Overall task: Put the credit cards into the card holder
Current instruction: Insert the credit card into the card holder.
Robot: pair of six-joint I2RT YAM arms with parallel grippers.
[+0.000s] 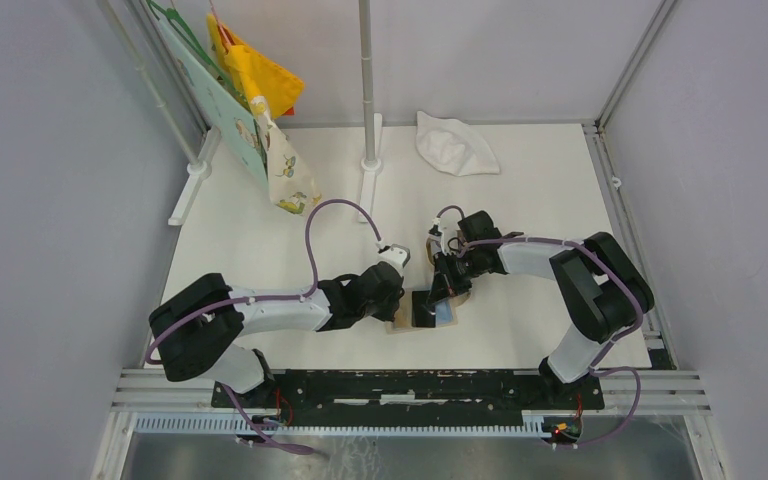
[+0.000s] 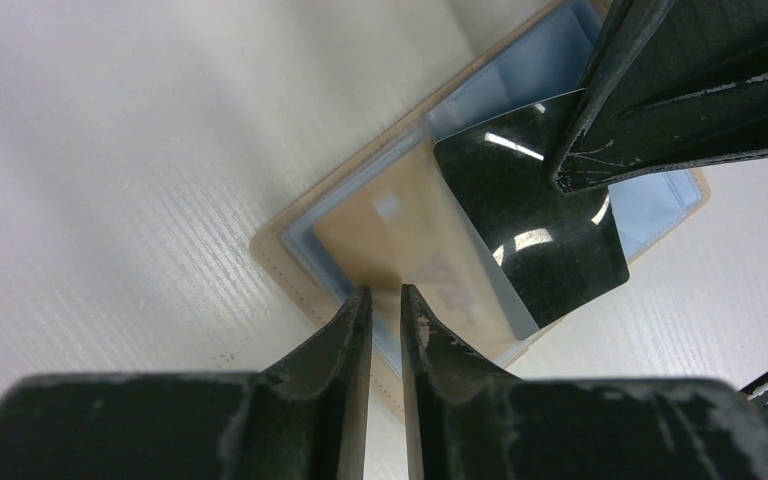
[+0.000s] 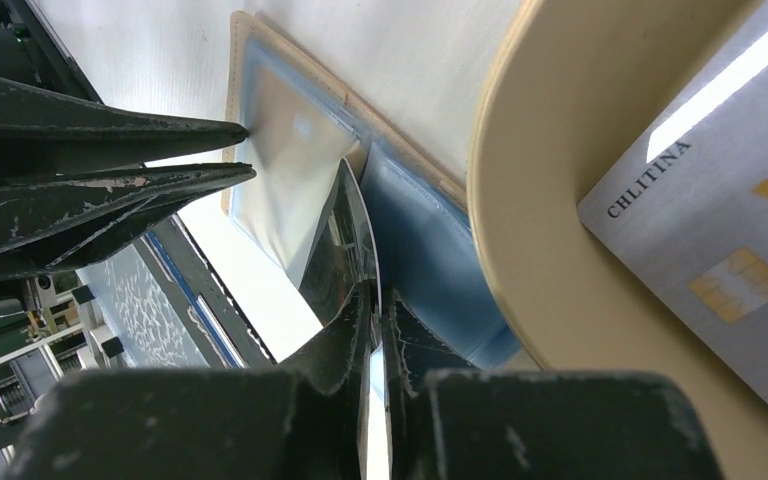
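Note:
The card holder [image 2: 278, 250] lies open on the table, beige rim, light blue pockets; it also shows in the right wrist view [image 3: 290, 150] and the top view [image 1: 447, 316]. An orange card [image 2: 400, 235] sits inside its left pocket under the clear cover. My right gripper [image 3: 373, 300] is shut on a black card [image 2: 535, 215], held tilted with its lower edge at the holder's middle fold [image 3: 345, 235]. My left gripper [image 2: 385, 292] is shut and empty, tips down on the holder's left edge. A grey-white card [image 3: 710, 220] lies in the tan oval tray [image 3: 530, 230].
The tan tray lies right beside the holder's right half. A white cloth [image 1: 455, 145] lies at the back. A pole on a stand [image 1: 368, 100] and hanging yellow and patterned bags [image 1: 260, 90] are at the back left. A black rail [image 1: 410, 390] runs along the near edge.

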